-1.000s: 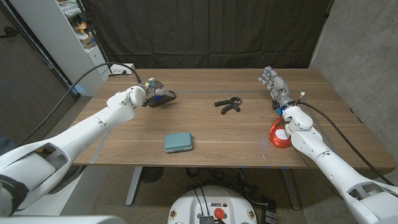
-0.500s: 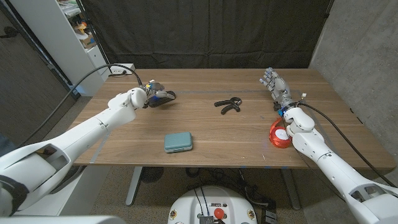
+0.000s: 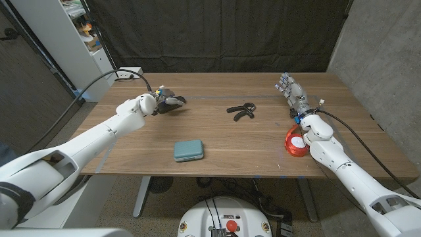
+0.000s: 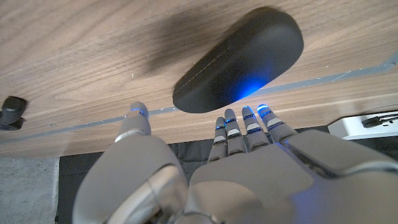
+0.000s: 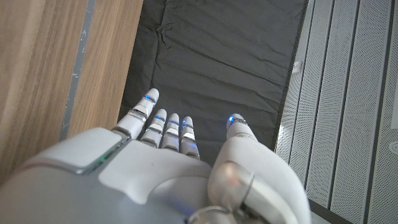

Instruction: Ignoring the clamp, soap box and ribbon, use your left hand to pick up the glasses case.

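The glasses case is a dark, matte, elongated capsule with rounded ends and a fine seam along its side; it lies on the far left part of the wooden worktop, whose surface is a warm brown with long straight grain. In the left wrist view a blue glow from the fingertip lights falls on the case's smooth shell. The left robot hand, made of glossy white shells with grey jointed fingers, is at the case with its fingers extended over it and its thumb apart on the other side; the fingers are spread and nothing is clasped in them, and the case lies on the wood. In the head view the case shows as a dark shape just beyond that hand. Near the middle of the worktop lies the clamp, a black piece with two curved handles. Nearer the front edge, left of centre, sits the soap box, a teal rounded rectangle with a smooth lid. On the right side the ribbon is a red coil with a pale core, partly hidden behind the right arm. The right robot hand stands at the far right of the worktop, fingers straight and close together, holding nothing. Black creased cloth hangs behind the worktop. No writing or brand marks can be read on any of the things.
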